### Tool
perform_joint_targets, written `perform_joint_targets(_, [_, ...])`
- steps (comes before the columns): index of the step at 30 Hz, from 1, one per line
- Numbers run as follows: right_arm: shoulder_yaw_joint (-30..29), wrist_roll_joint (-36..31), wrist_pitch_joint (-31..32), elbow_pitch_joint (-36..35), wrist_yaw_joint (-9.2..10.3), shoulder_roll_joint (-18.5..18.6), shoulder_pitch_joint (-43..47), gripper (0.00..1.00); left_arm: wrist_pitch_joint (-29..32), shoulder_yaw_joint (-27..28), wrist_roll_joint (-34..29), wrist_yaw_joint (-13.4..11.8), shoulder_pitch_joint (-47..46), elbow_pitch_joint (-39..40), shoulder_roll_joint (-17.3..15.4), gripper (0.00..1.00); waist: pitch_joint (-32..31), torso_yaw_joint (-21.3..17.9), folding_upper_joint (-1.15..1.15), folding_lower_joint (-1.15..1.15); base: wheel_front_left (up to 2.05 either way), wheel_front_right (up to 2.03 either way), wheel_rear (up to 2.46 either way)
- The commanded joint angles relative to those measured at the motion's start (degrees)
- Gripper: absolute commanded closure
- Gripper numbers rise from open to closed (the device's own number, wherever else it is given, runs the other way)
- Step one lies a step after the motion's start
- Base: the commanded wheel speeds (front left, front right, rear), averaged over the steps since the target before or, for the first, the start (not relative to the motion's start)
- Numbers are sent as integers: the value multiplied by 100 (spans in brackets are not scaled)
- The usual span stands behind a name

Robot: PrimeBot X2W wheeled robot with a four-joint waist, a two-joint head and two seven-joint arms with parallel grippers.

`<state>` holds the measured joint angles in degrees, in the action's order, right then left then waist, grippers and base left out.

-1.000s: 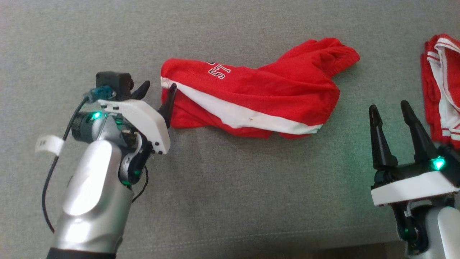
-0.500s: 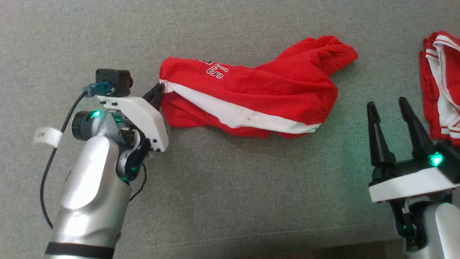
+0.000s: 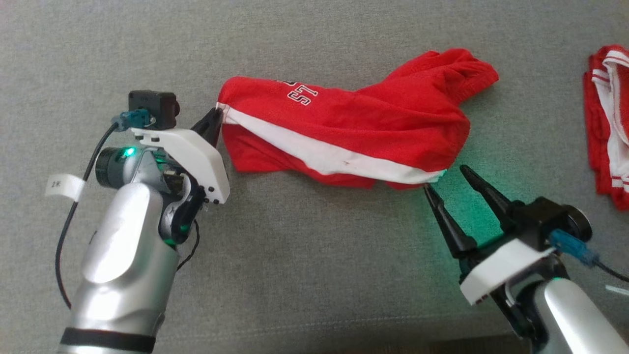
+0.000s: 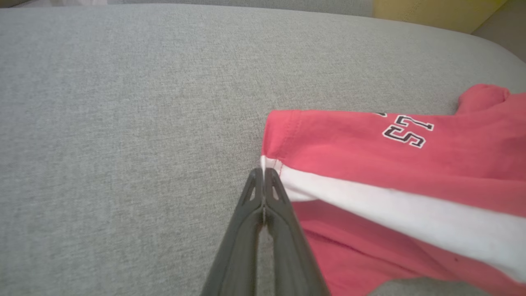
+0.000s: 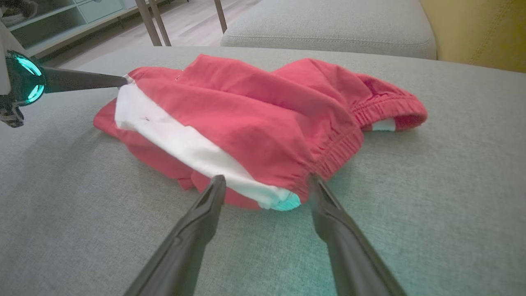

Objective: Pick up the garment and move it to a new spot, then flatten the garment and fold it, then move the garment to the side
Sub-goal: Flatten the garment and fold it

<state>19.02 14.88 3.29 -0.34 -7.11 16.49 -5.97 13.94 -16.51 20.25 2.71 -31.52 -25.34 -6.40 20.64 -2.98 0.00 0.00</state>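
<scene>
Two pincers worked the garment (image 3: 354, 123), red shorts with a white stripe (image 3: 314, 155), which lay crumpled across the middle of the grey cushion (image 3: 295, 275). Left pincer (image 3: 214, 120) was pressed together on the hem corner where the stripe ended; the left wrist view showed only the very edge of cloth between its tips. Right pincer (image 3: 444, 177) stood apart, one fingertip either side of the stripe's far end by the elastic waistband (image 5: 337, 152), holding nothing. Judged step: taking a second corner before the lift. Risks: the left hold is thin, so the hem could slip out under tension; the right pincer, so low, could snag the cushion cover or catch one layer only, leaving the shorts twisted. A second red garment (image 3: 607, 123) lay well apart at right.
</scene>
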Motion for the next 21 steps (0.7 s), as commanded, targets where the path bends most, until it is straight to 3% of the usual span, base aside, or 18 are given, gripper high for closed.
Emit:
perform_joint_targets(1, [136,26,-28,-105,-37,88,-141,0,-75,134,-39,-30,-236,188,-127,100,9,16,0,0,0,0,0])
perform_joint_targets(10, [402,-79,38,328,-37,152,-431,0,-207,91,-13,-48,-297,192,-108,100,82,81,0,0,0,0,0])
perform_joint_targets(11, [406,-78,27,366,-37,144,-459,30,-244,89,-13,-49,-300,197,-107,100,86,84,0,0,0,0,0])
perform_joint_targets(12, [392,-89,12,400,-37,133,-485,75,-284,88,-7,-47,-301,202,-104,100,89,88,0,0,0,0,0])
perform_joint_targets(13, [374,-88,33,445,-37,114,-498,100,-341,88,-9,-49,-302,213,-103,100,90,91,0,0,0,0,0])
perform_joint_targets(21, [63,-15,-184,409,-37,112,-526,100,-659,93,-11,-51,-248,382,-141,100,56,125,0,0,0,0,0])
